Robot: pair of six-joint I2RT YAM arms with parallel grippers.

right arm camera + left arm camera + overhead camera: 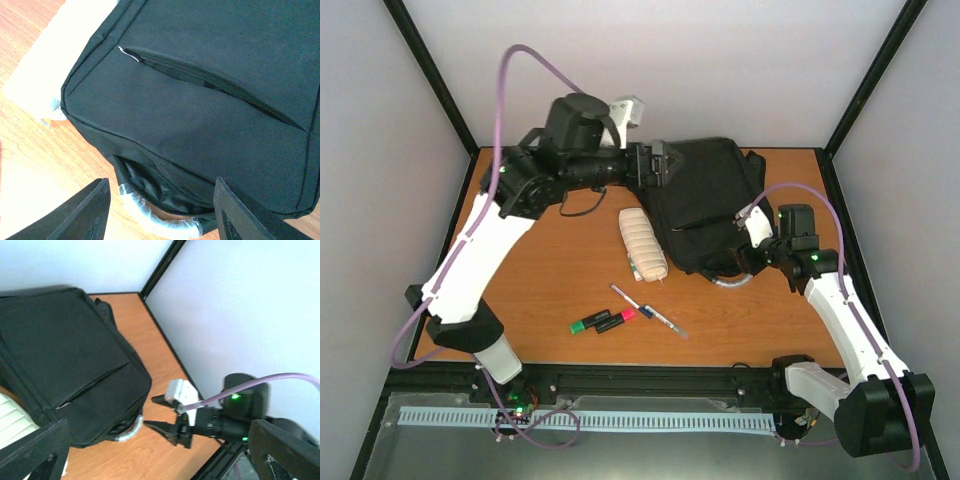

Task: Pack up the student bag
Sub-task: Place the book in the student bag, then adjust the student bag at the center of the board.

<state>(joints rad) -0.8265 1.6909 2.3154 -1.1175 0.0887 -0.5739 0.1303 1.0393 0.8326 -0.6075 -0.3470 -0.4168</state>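
Note:
The student bag (705,200) is a black backpack lying flat at the back right of the table. It also shows in the left wrist view (65,350) and the right wrist view (200,105). Its front zip pocket (200,80) is partly open, and the top zip (160,187) gapes above the grey loop handle (160,222). My left gripper (655,165) is open high above the table, with nothing between its fingers (35,450). My right gripper (740,258) is open and empty, just short of the handle (127,427).
A cream ribbed pencil case (642,243) lies against the bag's left side. A green marker (590,322), a pink marker (617,318) and two pens (650,312) lie on the table in front. Black frame posts and white walls close in the back and sides.

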